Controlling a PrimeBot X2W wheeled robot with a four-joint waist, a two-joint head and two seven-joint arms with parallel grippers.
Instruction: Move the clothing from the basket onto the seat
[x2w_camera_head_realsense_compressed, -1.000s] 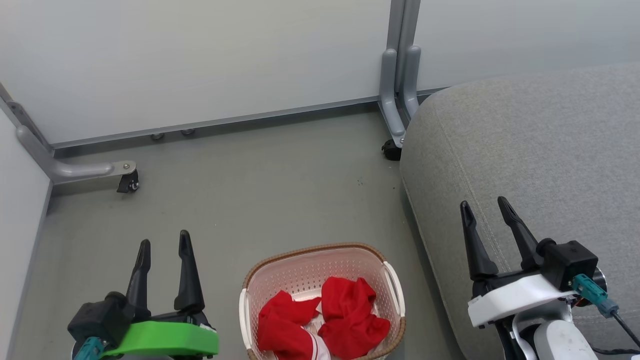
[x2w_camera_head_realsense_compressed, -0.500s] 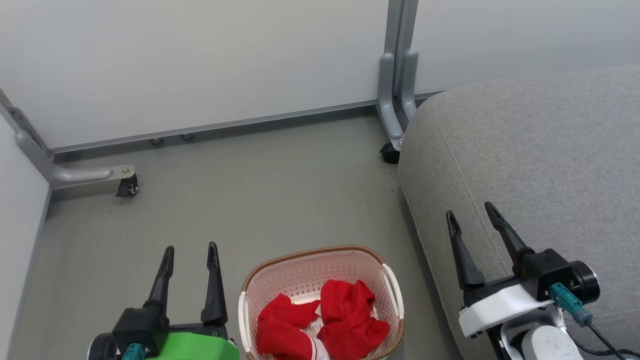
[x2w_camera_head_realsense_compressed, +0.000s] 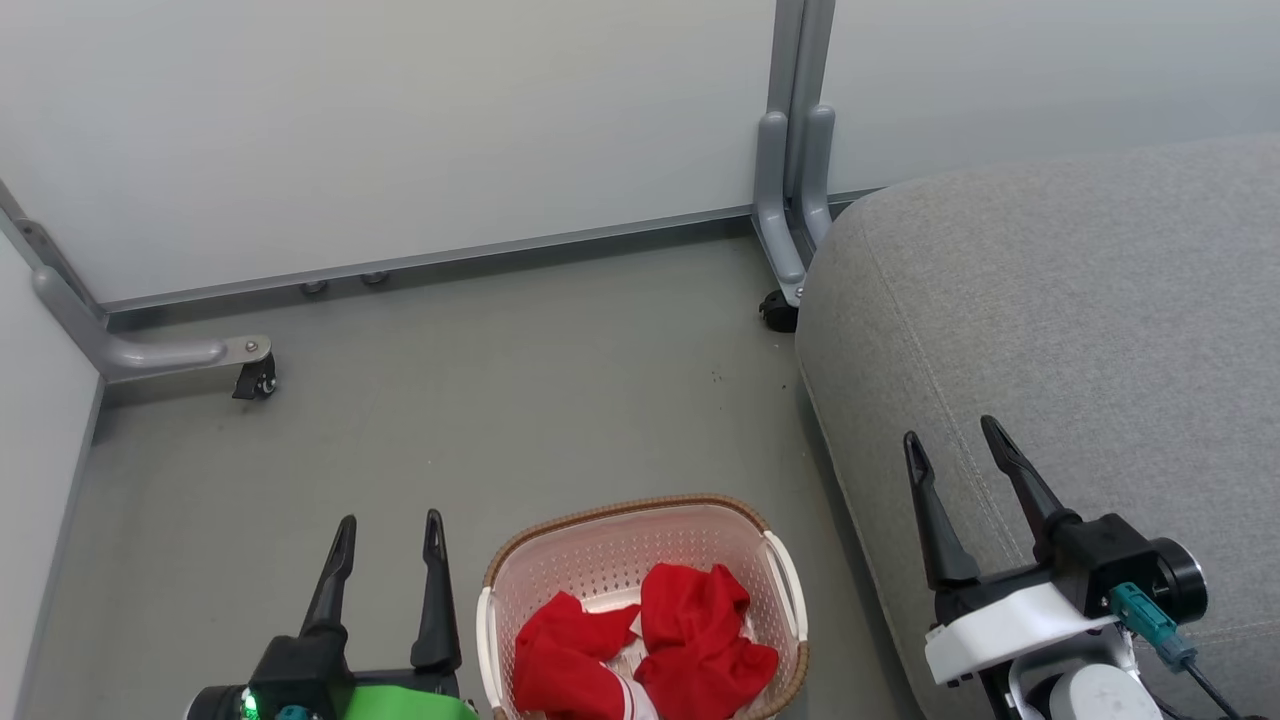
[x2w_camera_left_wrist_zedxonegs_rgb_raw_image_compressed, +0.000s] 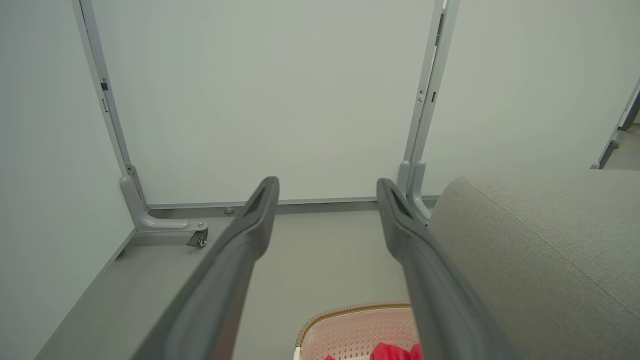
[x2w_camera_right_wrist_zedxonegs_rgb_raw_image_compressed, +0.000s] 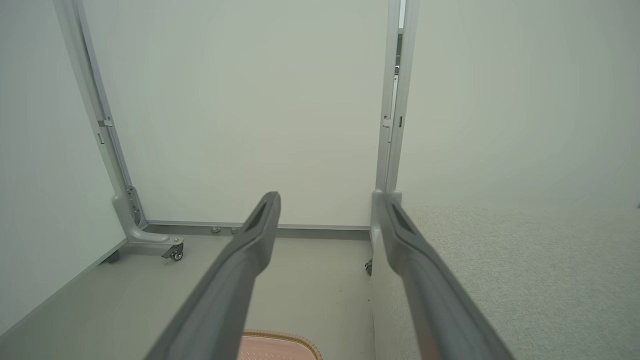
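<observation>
**Clothing (x2w_camera_head_realsense_compressed: 705, 630) in the basket (x2w_camera_head_realsense_compressed: 620, 507); none on the seat (x2w_camera_head_realsense_compressed: 1080, 330); both grippers empty.**

Two red pieces lie crumpled side by side in the basket's near half. The basket stands on the floor (x2w_camera_head_realsense_compressed: 520, 400), close to the seat's left flank. The left gripper (x2w_camera_head_realsense_compressed: 390, 522) hovers just beside the basket's left wall, fingers apart. The right gripper (x2w_camera_head_realsense_compressed: 950, 428) hangs over the seat's edge, fingers likewise apart. Judged step: the first pick. It calls for one gripper centred over the basket and lowered between the walls. The fingers should pinch a raised fold on one piece, not the gap between the two. The lift should clear the rim before any swing to the seat. Risk noted: a finger catching the perforated wall could drag or tip the light basket.
</observation>
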